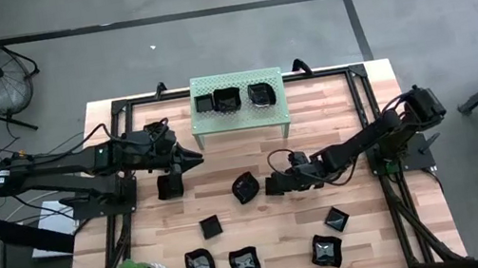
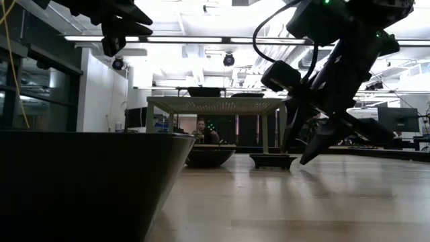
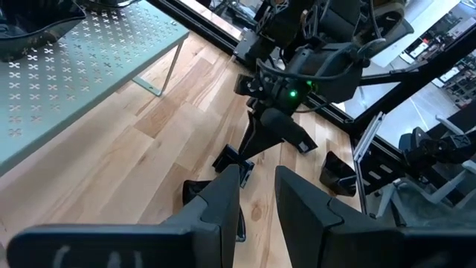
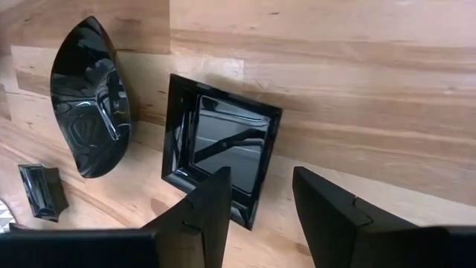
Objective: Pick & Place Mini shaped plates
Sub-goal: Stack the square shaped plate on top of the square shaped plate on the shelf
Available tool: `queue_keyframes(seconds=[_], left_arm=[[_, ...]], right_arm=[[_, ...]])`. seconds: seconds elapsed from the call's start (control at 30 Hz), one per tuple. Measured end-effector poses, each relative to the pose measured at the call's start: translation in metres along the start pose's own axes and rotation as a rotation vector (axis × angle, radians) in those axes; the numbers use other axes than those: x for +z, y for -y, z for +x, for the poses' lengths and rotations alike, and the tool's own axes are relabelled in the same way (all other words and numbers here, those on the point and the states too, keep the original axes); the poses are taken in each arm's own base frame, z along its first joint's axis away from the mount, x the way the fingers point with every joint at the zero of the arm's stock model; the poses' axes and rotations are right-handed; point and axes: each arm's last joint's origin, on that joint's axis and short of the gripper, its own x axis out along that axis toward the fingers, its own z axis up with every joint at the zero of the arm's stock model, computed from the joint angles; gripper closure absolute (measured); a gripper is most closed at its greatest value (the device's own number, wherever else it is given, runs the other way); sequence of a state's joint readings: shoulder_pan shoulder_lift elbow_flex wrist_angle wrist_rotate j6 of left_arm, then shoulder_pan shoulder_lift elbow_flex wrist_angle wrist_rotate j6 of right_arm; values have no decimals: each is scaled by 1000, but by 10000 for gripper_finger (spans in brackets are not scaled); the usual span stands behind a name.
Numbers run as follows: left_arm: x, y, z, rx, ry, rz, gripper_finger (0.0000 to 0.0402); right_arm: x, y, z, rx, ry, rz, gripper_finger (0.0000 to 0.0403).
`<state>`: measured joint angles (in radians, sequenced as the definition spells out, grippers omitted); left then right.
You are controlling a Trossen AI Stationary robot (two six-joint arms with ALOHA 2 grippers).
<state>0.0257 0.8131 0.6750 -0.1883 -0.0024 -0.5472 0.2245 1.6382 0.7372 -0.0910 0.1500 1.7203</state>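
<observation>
hovering right hand (image 4: pixel 260 205), fingers apart, over square plate (image 4: pixel 223 152) edge; bare wood around.

high view: straight down over the whole wooden table (image 1: pixel 265 236), both arms in shot
low view: table height, looking level across to the pale green shelf (image 2: pixel 215 104)
left wrist: looks out over the shelf corner and the other arm
right wrist: close over a square plate (image 4: pixel 223 160); the high view shows it too
</observation>
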Motion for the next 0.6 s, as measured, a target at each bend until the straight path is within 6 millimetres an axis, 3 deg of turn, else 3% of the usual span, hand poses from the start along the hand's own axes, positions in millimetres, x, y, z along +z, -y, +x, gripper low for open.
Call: queue_keyframes(seconds=[0.3, 0.6], left_arm=[[0, 0, 0, 0, -1, -1, 316], [0, 0, 0, 4, 1, 1, 316]], right_arm=[[0, 0, 1, -3, 8, -1, 265], [0, 1, 1, -6, -6, -16, 296]])
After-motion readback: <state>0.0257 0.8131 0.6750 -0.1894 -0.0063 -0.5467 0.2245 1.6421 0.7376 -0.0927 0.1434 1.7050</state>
